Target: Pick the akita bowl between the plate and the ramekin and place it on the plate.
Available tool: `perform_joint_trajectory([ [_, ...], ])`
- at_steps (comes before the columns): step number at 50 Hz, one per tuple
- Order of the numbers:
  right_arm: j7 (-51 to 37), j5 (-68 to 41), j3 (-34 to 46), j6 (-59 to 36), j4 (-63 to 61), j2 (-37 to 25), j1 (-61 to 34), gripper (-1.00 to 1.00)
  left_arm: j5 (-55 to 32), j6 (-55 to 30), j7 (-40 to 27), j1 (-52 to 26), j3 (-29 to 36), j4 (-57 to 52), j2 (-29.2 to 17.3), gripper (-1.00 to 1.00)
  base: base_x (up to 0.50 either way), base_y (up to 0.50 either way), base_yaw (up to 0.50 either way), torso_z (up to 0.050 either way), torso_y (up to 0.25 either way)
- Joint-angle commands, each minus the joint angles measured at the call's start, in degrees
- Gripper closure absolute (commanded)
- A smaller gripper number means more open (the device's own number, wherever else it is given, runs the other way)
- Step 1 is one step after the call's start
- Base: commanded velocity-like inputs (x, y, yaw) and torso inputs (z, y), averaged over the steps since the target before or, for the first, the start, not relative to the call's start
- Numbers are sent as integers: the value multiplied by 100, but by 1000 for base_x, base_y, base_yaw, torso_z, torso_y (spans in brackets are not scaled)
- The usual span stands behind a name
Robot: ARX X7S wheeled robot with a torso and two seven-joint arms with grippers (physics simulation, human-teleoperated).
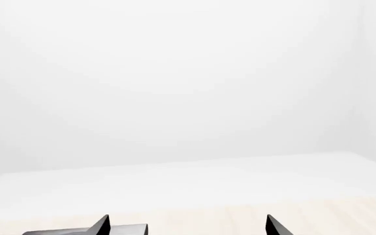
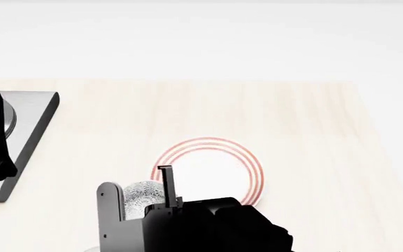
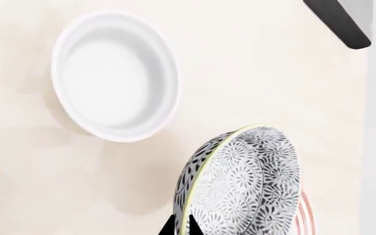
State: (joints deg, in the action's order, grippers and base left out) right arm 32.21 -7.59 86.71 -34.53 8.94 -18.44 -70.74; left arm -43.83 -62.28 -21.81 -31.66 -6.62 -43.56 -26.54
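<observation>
The right pincer [image 2: 144, 197] is sitting low in the head view, left of centre, its 2 fingers pinching the akita bowl [image 2: 144, 195] between them. The bowl is showing as a grey-and-white patterned patch between the grey finger [image 2: 110, 210] on the left and the thinner dark one on the right. The right wrist view is showing that bowl [image 3: 244, 183] tilted up on edge near the bottom of the frame, patterned inside facing the camera, its rim caught at the dark fingertips [image 3: 178, 226] at the bottom edge.

The plate [image 2: 212, 168] is lying flat on the pale wood tabletop [image 2: 293, 126] in the middle of the head view, just right of the bowl; the pincer's dark body is covering its lower edge. A sliver of its red rings [image 3: 303, 215] is peeking out behind the bowl in the right wrist view.

The ramekin [image 3: 115, 76] is standing upright at the upper left of the right wrist view, clear of the bowl.

The left pincer [image 1: 188, 226] is pointing at a blank white wall, its 2 tips spread well apart at the bottom of its wrist view. A grey slab [image 2: 30, 131] is resting at the left edge of the head view.
</observation>
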Motion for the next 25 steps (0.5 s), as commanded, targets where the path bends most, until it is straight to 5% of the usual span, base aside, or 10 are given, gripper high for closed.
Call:
perform_joint_trajectory([
  [1, -4, 103, -75, -260, -516, -179, -245, 100, -61, -9, -31, 4, -19, -31, -18, -100, 0, 0, 0, 0, 0],
  [25, 87, 20, -271, -1000, -1837, -872, -647, 100, -287, -127, -129, 66, -79, -181, -58, -100, 0, 0, 0, 0, 0],
])
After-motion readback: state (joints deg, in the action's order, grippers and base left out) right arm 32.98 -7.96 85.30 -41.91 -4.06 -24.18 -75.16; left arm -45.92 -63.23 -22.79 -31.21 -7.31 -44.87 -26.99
